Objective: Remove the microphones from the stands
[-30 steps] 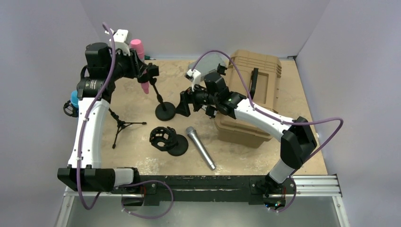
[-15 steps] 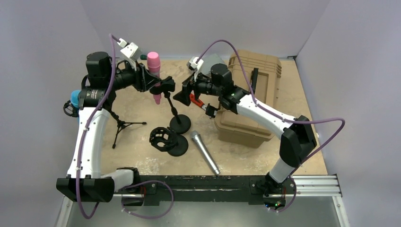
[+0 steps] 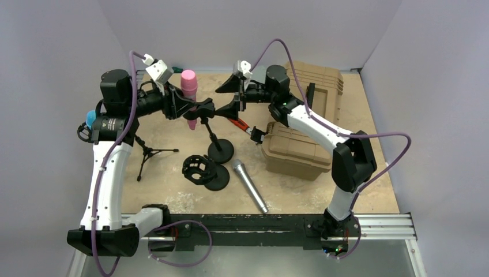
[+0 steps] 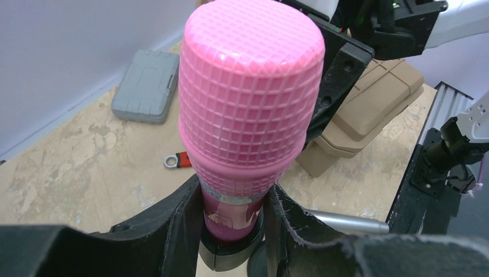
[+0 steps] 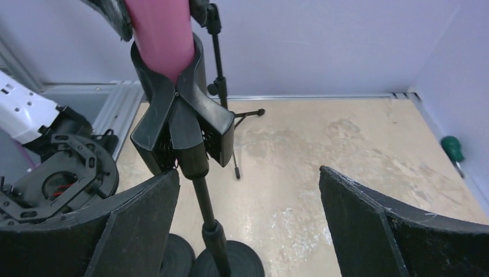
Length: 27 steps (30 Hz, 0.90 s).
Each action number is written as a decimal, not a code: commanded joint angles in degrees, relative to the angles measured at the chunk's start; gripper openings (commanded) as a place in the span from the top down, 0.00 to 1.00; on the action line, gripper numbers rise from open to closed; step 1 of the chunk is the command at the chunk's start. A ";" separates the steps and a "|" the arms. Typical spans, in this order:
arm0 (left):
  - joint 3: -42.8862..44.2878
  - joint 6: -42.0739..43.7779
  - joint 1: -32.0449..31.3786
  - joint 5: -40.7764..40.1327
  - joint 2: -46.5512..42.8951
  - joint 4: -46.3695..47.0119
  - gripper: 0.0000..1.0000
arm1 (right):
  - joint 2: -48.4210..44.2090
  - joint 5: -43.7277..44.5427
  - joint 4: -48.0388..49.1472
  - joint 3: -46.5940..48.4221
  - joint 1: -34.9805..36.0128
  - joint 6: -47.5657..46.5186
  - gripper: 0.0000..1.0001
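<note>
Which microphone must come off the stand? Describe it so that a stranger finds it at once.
Look just left of the middle of the wooden table, where the left gripper is. The pink microphone sits there in the clip of the small black stand, gripped between the jaws. Unlike the silver microphone lying flat nearby, it is pink, with a grid-patterned head.

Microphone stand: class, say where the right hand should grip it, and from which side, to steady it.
Probably the thin stand pole just below the clip, coming in level from the right. It is slim and bare there, and sits just beyond the fingertips of the open right hand; the pink microphone fills the clip above.
</note>
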 commanded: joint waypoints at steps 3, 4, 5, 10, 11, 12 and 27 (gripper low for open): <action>0.68 -0.11 -0.25 3.02 -1.38 6.44 1.00 | 2.78 -8.45 4.41 5.84 3.11 1.64 0.10; 0.68 -0.18 -0.26 2.98 -1.34 6.40 1.00 | 2.77 -7.99 4.57 5.88 3.47 1.65 0.10; 0.68 -0.28 -0.25 2.97 -1.36 6.45 1.00 | 2.71 -7.93 4.93 6.00 3.79 2.09 0.10; 0.67 -0.27 -0.19 1.97 -1.29 6.49 1.00 | -0.54 -6.77 4.78 3.34 3.80 0.60 0.11; 0.68 -0.40 -0.20 2.04 -1.25 6.60 1.00 | -0.85 -6.77 4.55 2.99 3.78 0.57 0.11; 0.68 -0.46 -0.16 2.13 -1.25 6.71 1.00 | -0.83 -7.06 3.72 3.01 3.80 0.44 0.11; -5.67 -1.93 0.02 -0.75 -4.12 17.15 1.00 | -1.95 -4.05 3.35 -1.54 3.81 2.26 0.10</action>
